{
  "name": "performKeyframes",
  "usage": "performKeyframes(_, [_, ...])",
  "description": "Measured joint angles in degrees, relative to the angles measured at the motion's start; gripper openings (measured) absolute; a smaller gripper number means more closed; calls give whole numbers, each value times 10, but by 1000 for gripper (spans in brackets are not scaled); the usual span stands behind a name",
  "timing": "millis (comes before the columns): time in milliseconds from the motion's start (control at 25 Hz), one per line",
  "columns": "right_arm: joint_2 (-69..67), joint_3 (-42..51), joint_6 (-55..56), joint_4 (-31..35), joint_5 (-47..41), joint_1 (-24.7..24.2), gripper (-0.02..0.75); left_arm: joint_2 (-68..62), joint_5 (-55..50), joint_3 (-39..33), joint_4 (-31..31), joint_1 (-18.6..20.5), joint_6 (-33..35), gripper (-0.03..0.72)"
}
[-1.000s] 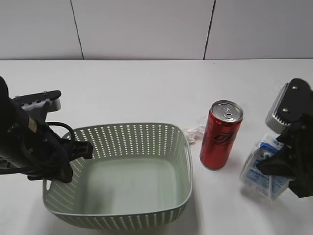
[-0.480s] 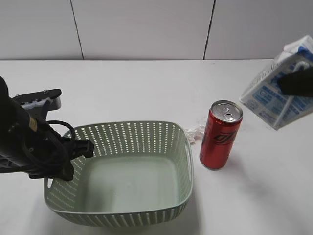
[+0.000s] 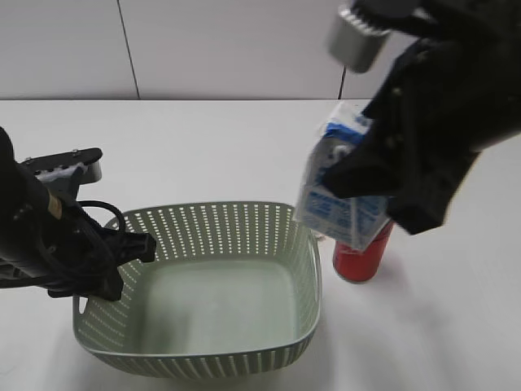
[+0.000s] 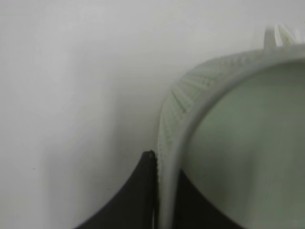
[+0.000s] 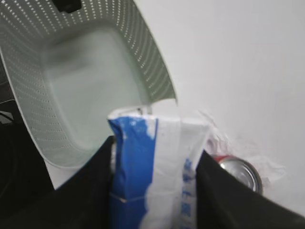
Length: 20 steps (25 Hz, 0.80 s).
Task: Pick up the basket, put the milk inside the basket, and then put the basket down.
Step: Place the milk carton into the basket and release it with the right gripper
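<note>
The pale green basket (image 3: 213, 293) is held at its left rim by my left gripper (image 3: 130, 254), which is shut on the rim (image 4: 167, 157). My right gripper (image 3: 366, 179) is shut on the white and blue milk carton (image 3: 340, 204) and holds it in the air above the basket's right rim. In the right wrist view the milk carton (image 5: 155, 167) sits between the two black fingers (image 5: 86, 186), with the basket's empty inside (image 5: 90, 76) beyond it.
A red can (image 3: 362, 257) stands upright right of the basket, partly hidden behind the milk; its top shows in the right wrist view (image 5: 240, 171). A crumpled clear wrapper (image 5: 224, 140) lies by the can. A white wall runs behind the table.
My right gripper lifted the milk off the table at the right, raised it, then carried it left toward the basket's right rim. The left arm and basket stayed almost still.
</note>
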<state>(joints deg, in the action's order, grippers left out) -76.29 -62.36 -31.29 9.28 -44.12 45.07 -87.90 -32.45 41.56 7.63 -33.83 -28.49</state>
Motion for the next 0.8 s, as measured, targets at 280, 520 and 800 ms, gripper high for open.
performKeyframes(280, [-126,-80,76,-12,26,65,313,0,0,0,5,0,0,-2])
performKeyframes(520, [-216,-89,83,4,46,65,312,0,0,0,8,0,1,-2])
performKeyframes(800, [-279,-89,30,27,60,65,312,0,0,0,8,0,1,-2])
